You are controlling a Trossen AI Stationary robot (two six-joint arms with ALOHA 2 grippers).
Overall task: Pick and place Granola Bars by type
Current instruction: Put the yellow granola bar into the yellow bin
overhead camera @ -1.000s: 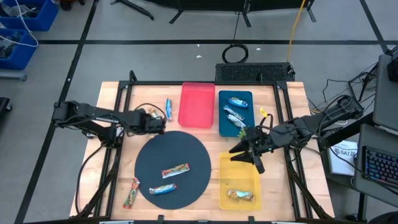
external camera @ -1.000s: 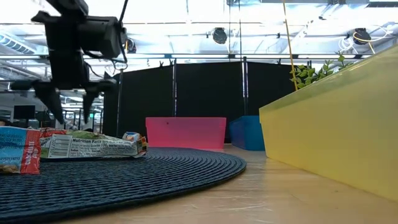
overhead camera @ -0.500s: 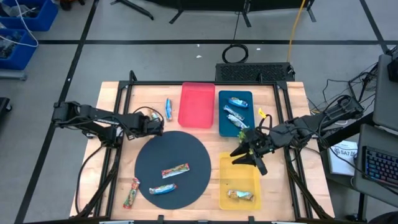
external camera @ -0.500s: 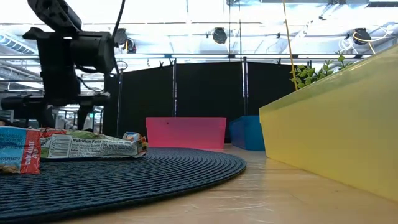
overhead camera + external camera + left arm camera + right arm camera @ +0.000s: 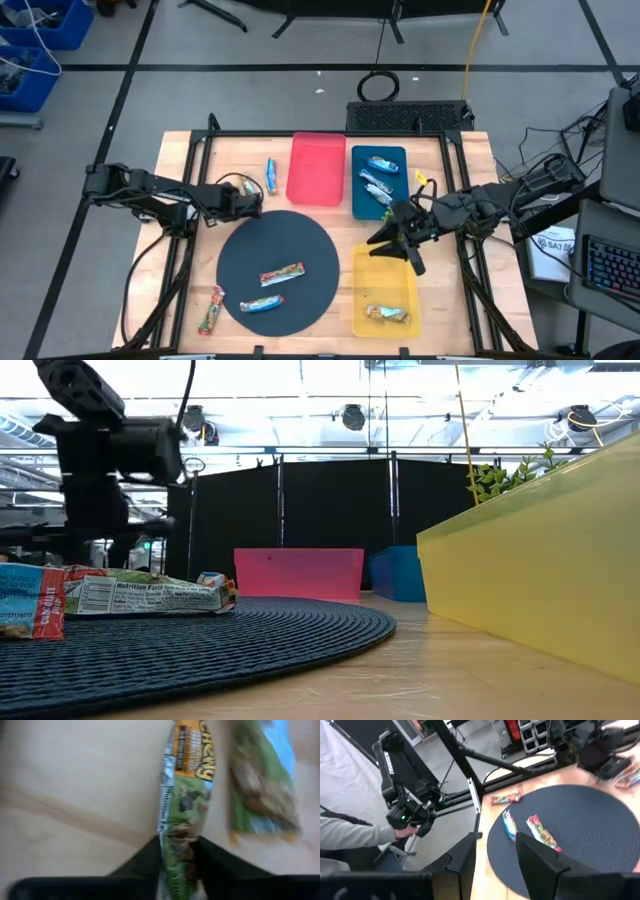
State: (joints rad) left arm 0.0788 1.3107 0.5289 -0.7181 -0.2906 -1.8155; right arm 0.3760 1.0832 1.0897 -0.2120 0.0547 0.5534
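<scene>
My left gripper (image 5: 250, 200) is low over the table by the dark round mat's far left edge, left of the red tray (image 5: 317, 168), shut on an orange-green granola bar (image 5: 186, 785). A second bar (image 5: 262, 795) lies flat beside it. Two bars (image 5: 282, 273) (image 5: 262, 303) lie on the mat, and one (image 5: 211, 310) on the table near its left near corner. The blue tray (image 5: 378, 205) holds bars (image 5: 380, 165), the yellow tray (image 5: 385, 275) one silvery-tan bar (image 5: 385, 315). My right gripper (image 5: 400, 240) hangs open over the yellow tray's far edge, touching nothing. My left gripper pinches the orange-green bar at one end (image 5: 177, 845), one finger (image 5: 147, 857) on each long edge. The fingers point down and lie along the bar. The rest of the bar lies flat on the wooden table, stretching away from the fingers.
A small green sprig (image 5: 387, 213) sits by the blue tray's near end. The red tray holds nothing. In the low view the yellow tray's wall (image 5: 540, 570) fills the right side and the mat (image 5: 200, 640) the left. A person with a handheld device (image 5: 405, 815) stands beyond the table.
My left gripper has come down toward the table and shifted a little toward the table's left edge, ending with its fingers around the orange-green bar's end. The bars and trays have stayed where they were.
</scene>
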